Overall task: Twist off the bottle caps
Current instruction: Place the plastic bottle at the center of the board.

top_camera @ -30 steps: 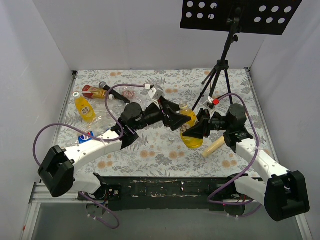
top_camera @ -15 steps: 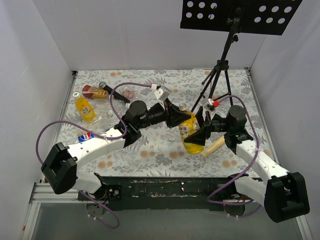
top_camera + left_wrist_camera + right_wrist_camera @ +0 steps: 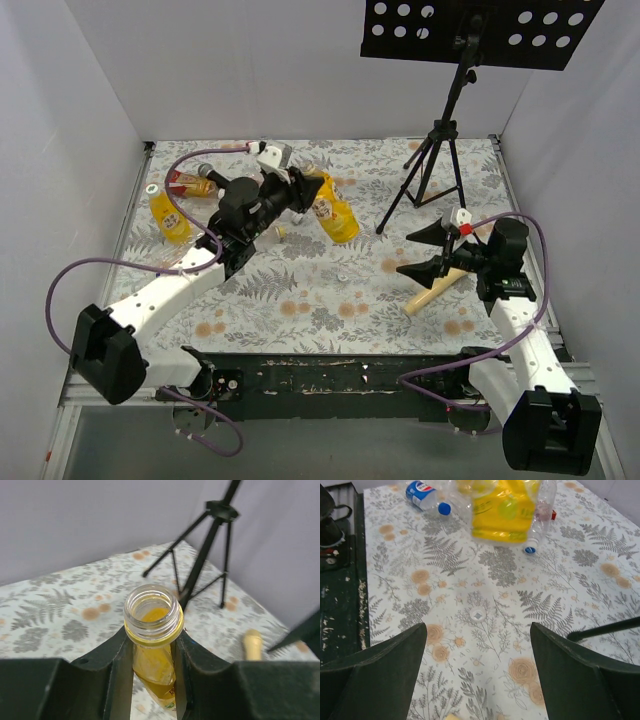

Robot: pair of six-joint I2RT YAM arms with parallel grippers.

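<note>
My left gripper (image 3: 305, 196) is shut on the neck of an orange-yellow bottle (image 3: 336, 216) and holds it above the back-left of the table. In the left wrist view the bottle (image 3: 152, 630) sits between my fingers (image 3: 120, 670) with its mouth open and no cap on it. My right gripper (image 3: 420, 252) is open and empty at the right. In the right wrist view it (image 3: 477, 628) spreads wide over a small white cap (image 3: 478, 614) lying on the table. The held bottle (image 3: 501, 510) shows at the top of that view.
Another orange bottle (image 3: 168, 214), a red-labelled bottle (image 3: 184, 184) and a black microphone (image 3: 214, 179) lie at the back left. A blue-capped bottle (image 3: 422, 492) and a clear one (image 3: 535, 534) lie beyond. A tan cone stick (image 3: 434, 291) lies under my right gripper. A tripod (image 3: 432, 170) stands behind.
My left arm has swung the orange bottle away to the back left. My right gripper has let go of it and drawn back to the right, open.
</note>
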